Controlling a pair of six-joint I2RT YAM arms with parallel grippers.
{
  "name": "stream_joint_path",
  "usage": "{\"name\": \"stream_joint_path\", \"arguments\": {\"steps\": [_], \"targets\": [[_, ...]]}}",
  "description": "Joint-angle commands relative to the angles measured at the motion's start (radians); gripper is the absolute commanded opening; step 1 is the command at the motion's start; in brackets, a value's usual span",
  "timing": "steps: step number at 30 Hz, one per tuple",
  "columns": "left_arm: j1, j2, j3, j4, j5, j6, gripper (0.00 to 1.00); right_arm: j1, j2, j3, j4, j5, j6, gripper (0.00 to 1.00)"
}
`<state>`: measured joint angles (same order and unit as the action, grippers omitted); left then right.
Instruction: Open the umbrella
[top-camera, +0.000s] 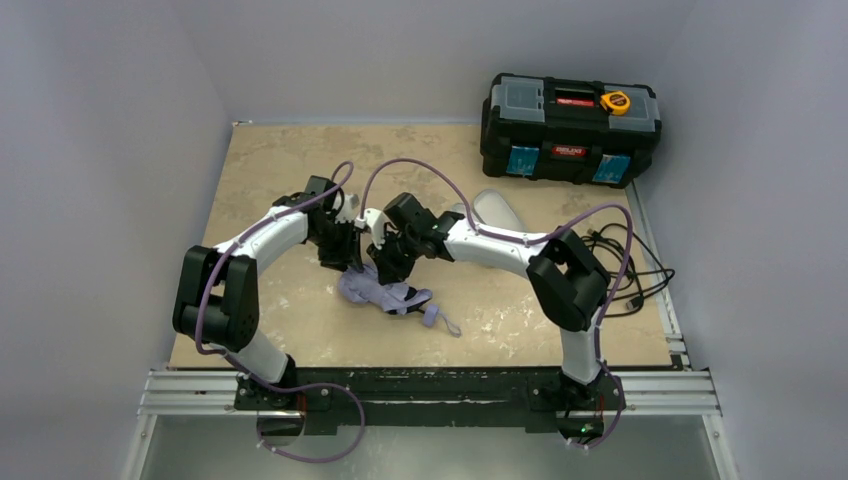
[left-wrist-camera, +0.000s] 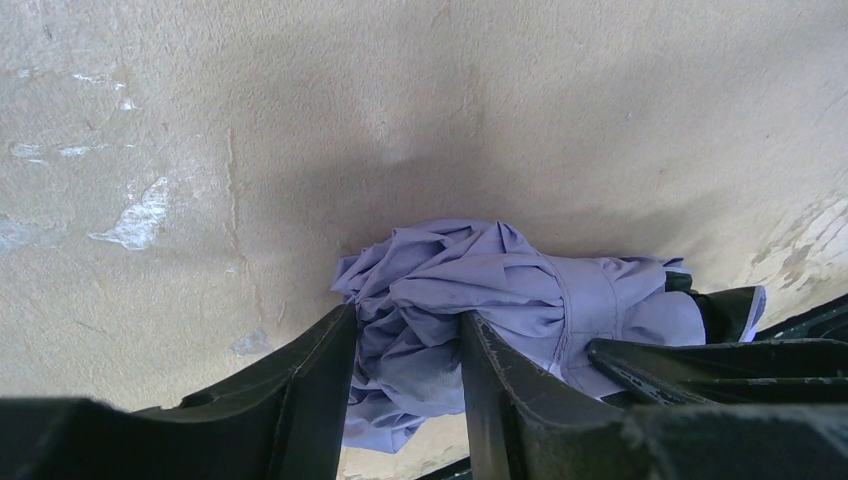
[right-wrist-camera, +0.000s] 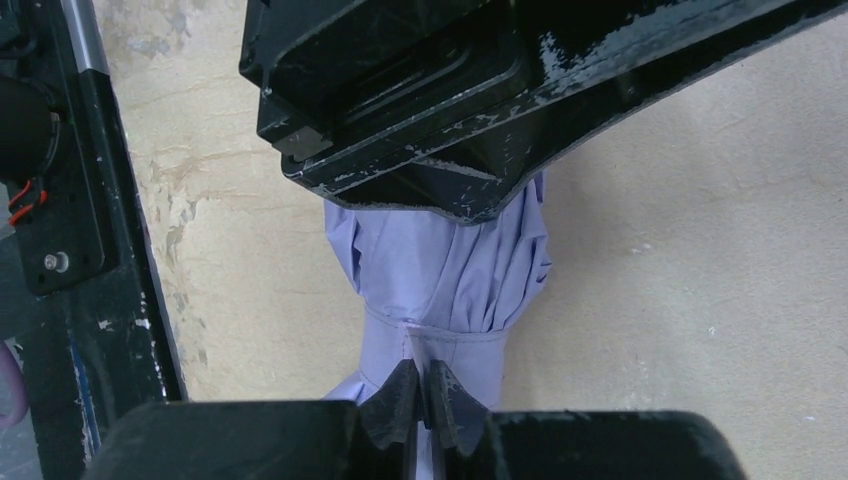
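The umbrella (top-camera: 385, 292) lies folded on the tan table, a pale lavender bundle with its handle loop trailing toward the front right. My left gripper (top-camera: 347, 262) stands over its left end. In the left wrist view its fingers (left-wrist-camera: 320, 385) are part open around bunched canopy cloth (left-wrist-camera: 450, 280). My right gripper (top-camera: 388, 266) is right beside it. In the right wrist view (right-wrist-camera: 420, 390) its jaws are nearly together, pinching the tab of the closure strap (right-wrist-camera: 440, 345) that wraps the canopy (right-wrist-camera: 450, 260). The shaft is hidden.
A black toolbox (top-camera: 570, 128) with a yellow tape measure (top-camera: 616, 101) stands at the back right. A pale sleeve (top-camera: 497, 212) lies behind my right arm. Black cables (top-camera: 628, 262) lie at the table's right edge. My left gripper's body (right-wrist-camera: 480, 90) hangs close over the right wrist view.
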<state>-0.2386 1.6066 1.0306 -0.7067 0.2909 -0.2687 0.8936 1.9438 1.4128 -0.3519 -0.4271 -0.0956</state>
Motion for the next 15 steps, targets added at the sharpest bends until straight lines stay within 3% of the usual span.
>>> {"name": "stream_joint_path", "arguments": {"steps": [1, 8, 10, 13, 15], "targets": [[-0.011, 0.007, 0.01, -0.005, -0.007, 0.019, 0.4, -0.012, 0.006, 0.034, 0.012, -0.025, 0.017, 0.0], [0.004, -0.023, -0.02, 0.013, 0.001, 0.013, 0.34, -0.069, -0.034, -0.034, 0.077, 0.086, 0.045, 0.0], [0.049, -0.078, -0.06, 0.068, 0.069, -0.008, 0.36, -0.098, -0.024, -0.034, 0.066, 0.047, 0.057, 0.0], [0.124, -0.255, -0.175, 0.229, 0.188, -0.032, 0.58, -0.103, -0.021, -0.05, 0.061, -0.072, 0.047, 0.0], [0.149, -0.404, -0.228, 0.316, 0.162, 0.016, 0.77, -0.104, -0.019, -0.062, 0.065, -0.143, 0.046, 0.0]]}}
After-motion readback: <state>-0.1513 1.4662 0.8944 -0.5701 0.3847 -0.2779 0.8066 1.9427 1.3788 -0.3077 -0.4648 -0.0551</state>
